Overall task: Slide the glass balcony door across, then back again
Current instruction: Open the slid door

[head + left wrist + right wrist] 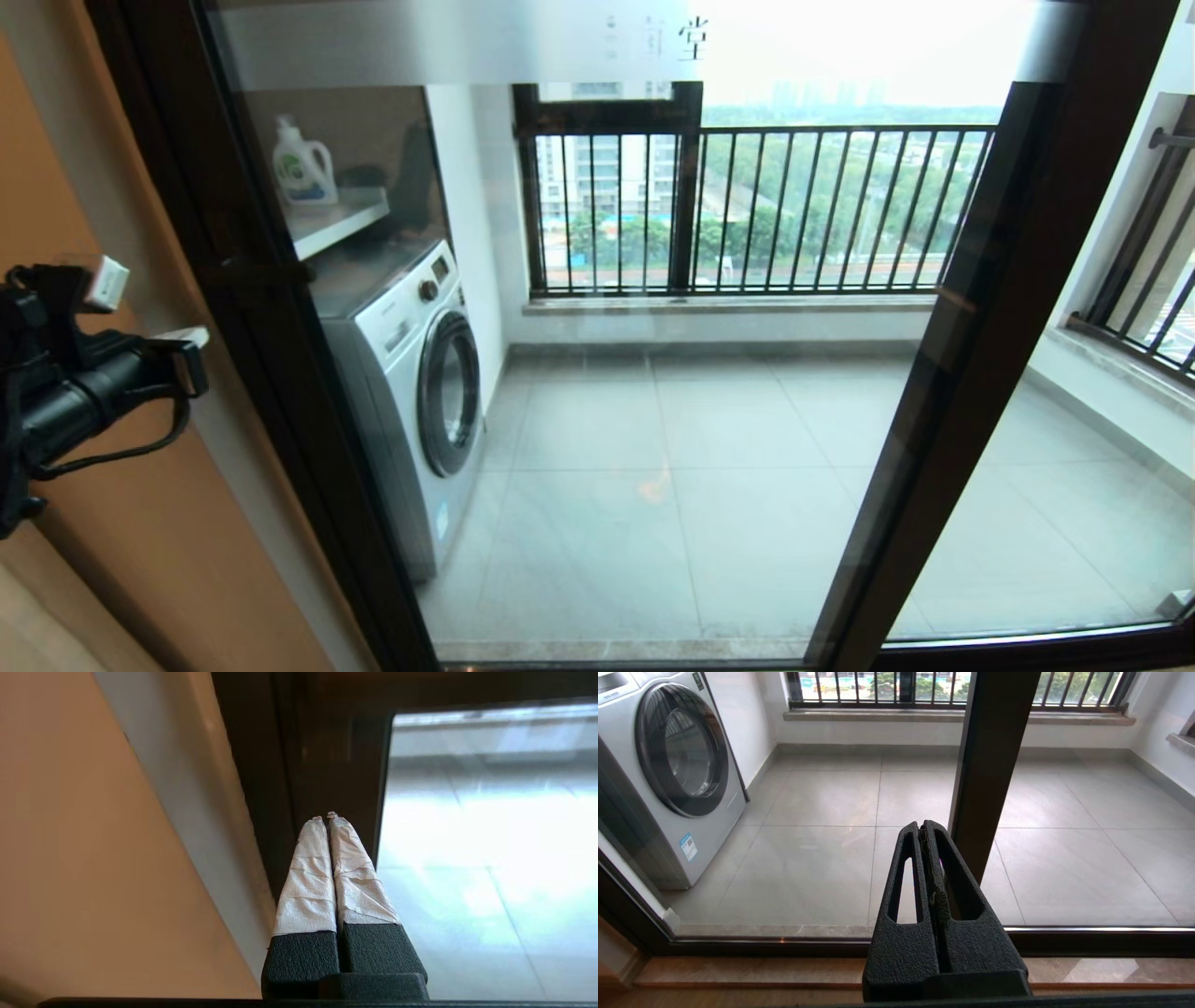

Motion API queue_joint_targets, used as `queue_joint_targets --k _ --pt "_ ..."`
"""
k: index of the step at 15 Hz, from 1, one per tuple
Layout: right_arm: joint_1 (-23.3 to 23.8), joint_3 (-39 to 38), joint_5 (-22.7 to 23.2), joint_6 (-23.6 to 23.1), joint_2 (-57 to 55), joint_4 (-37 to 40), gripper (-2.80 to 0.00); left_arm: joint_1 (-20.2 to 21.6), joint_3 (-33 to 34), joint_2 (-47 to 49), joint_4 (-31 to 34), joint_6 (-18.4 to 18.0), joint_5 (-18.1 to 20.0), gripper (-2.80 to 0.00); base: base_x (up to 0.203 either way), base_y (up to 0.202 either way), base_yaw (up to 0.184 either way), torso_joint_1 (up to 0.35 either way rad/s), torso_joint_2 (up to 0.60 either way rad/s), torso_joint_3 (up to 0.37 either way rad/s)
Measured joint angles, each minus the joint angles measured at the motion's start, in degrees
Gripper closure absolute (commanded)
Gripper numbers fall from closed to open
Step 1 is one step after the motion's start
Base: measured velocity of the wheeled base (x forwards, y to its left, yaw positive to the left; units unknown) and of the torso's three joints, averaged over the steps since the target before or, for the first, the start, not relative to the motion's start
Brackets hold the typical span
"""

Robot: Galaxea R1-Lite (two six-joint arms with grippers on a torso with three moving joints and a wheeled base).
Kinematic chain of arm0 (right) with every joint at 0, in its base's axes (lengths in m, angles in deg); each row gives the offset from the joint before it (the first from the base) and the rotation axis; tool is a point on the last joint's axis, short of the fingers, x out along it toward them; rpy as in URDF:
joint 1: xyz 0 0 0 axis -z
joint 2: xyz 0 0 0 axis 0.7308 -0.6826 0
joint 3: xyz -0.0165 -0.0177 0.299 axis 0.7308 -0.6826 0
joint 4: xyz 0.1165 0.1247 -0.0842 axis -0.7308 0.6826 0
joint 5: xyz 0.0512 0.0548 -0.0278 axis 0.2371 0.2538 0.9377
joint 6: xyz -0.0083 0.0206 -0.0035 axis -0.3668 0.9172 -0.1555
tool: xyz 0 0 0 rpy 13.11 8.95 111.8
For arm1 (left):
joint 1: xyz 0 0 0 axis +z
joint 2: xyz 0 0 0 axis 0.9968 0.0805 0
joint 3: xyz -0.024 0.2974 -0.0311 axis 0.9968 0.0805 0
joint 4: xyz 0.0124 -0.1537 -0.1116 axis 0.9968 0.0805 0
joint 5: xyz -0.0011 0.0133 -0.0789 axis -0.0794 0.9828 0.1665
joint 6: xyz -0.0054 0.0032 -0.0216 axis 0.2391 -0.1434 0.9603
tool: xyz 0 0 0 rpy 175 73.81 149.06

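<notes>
The door (597, 420) fills the view ahead, its dark frame running down the left beside the wall (84, 168) and another dark upright crossing on the right. The left gripper (325, 817), fingers (306, 882) pressed closed on nothing, points at the frame's left upright, near it. The right gripper (923, 825), fingers closed and empty, faces the glass near the right upright. Behind the glass stand a washer (411, 373) and railing (766, 205).

Washing machine (411, 392) behind glass balcony door (971, 308)
</notes>
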Motion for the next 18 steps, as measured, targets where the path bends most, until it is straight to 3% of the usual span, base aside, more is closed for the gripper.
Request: queue_joint_targets --k 5,9,13,18 --pt "0.0 0.0 0.0 0.0 0.0 0.0 0.0 -0.8 -4.2 -5.6 1.6 0.7 1.1 0.0 0.0 0.0 0.0 0.0 0.0 0.0" --pt "0.0 0.0 0.0 0.0 0.0 0.0 0.0 -6.6 -8.1 -6.4 5.6 0.8 0.2 0.0 0.0 0.0 0.0 0.0 0.0 0.0" --pt "0.0 0.0 0.0 0.0 0.0 0.0 0.0 -12.7 -11.6 -3.5 5.9 0.7 -4.6 0.0 0.0 0.0 0.0 0.0 0.0 0.0" --pt "0.0 0.0 0.0 0.0 0.0 0.0 0.0 -12.7 -15.7 3.3 5.6 0.7 -5.5 0.0 0.0 0.0 0.0 0.0 0.0 0.0"
